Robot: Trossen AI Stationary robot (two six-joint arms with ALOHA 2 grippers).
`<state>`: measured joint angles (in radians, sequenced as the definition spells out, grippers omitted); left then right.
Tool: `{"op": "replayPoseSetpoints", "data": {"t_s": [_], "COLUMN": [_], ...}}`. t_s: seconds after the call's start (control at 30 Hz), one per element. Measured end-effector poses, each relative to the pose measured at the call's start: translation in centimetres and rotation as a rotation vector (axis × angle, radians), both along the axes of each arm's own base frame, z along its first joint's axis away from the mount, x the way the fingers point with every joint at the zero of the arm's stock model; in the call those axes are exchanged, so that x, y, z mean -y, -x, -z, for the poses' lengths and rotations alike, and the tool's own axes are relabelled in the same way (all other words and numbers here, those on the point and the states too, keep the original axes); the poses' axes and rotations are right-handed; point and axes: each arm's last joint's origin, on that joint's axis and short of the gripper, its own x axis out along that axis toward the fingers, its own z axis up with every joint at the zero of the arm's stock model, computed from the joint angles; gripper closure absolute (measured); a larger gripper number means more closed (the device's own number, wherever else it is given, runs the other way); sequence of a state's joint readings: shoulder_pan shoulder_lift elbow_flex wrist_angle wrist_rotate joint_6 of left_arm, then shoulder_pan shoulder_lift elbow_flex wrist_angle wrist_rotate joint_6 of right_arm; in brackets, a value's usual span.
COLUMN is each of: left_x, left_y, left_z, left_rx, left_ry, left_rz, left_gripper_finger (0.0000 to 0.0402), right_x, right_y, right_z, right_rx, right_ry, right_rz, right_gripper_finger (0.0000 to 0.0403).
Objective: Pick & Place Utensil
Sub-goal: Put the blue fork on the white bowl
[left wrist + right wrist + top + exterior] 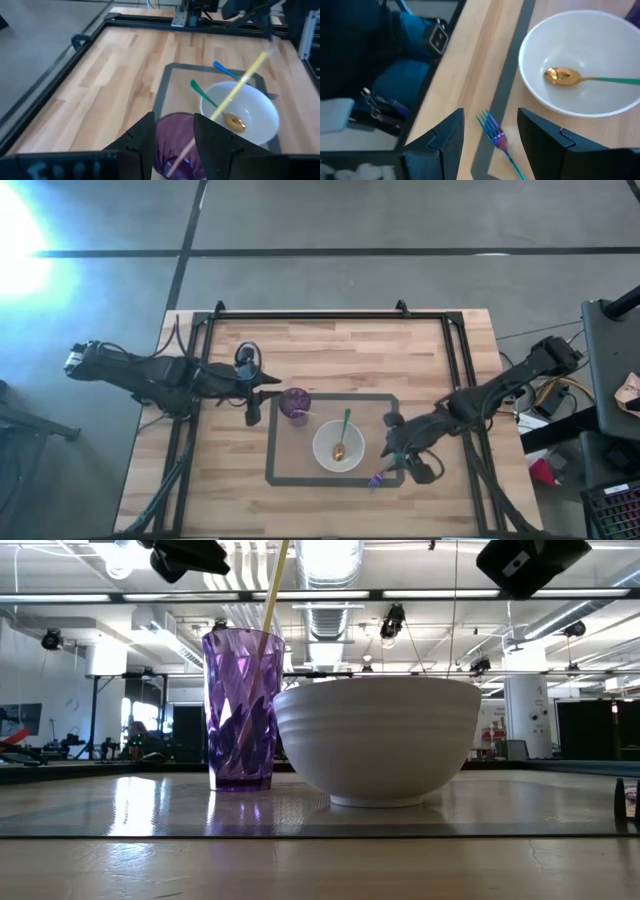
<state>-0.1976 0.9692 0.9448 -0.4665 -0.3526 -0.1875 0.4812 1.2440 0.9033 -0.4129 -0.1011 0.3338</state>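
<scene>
A purple cup [295, 405] stands on the grey mat [300, 465] with a yellow stick-like utensil [240, 82] leaning in it, its upper end pointing right, short of the white bowl [338, 446]. A gold spoon with a green handle [562, 76] lies in the bowl. A fork with blue tines [491, 127] lies flat at the mat's near right corner [378, 478]. My left gripper [173, 120] hangs open just left of and above the cup [175, 142]. My right gripper [490, 117] is open above the fork, tilted down at it, right of the bowl [390, 448].
The wooden table [330, 345] has a black metal frame [320, 317] round its far, left and right edges. The bowl [378, 740] stands close beside the cup [243, 710] on the mat. Bare wood lies on the table's far half.
</scene>
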Motion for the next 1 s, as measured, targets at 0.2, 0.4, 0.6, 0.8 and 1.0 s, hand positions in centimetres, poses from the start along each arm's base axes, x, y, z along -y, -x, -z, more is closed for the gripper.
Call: {"op": "replayPoseSetpoints", "data": {"t_s": [0.2, 0.4, 0.6, 0.8, 1.0], "left_x": [1.0, 2.3, 3.7, 4.5, 4.6], "left_y": [0.5, 0.8, 1.2, 1.5, 1.5], "left_z": [0.1, 0.4, 0.4, 0.6, 1.0], "left_rx": [-0.023, -0.04, -0.044, -0.049, -0.06], "left_ry": [0.055, 0.085, 0.107, 0.142, 0.155], "left_rz": [0.064, 0.112, 0.17, 0.19, 0.187], "left_gripper_finger": [0.0275, 0.0275, 0.0275, 0.0275, 0.0275], "right_x": [-0.9, -1.8, -3.0, -3.8, -4.0], "right_y": [-1.0, -2.1, -2.7, -3.4, -3.7], "right_z": [1.5, 3.0, 4.5, 6.4, 8.1], "right_rx": [-0.061, -0.121, -0.242, -0.344, -0.491], "right_ry": [0.03, 0.062, 0.128, 0.189, 0.283], "right_rz": [-0.01, -0.018, -0.042, -0.057, -0.07], "right_gripper_finger": [0.0225, 0.0225, 0.0225, 0.0225, 0.0225]}}
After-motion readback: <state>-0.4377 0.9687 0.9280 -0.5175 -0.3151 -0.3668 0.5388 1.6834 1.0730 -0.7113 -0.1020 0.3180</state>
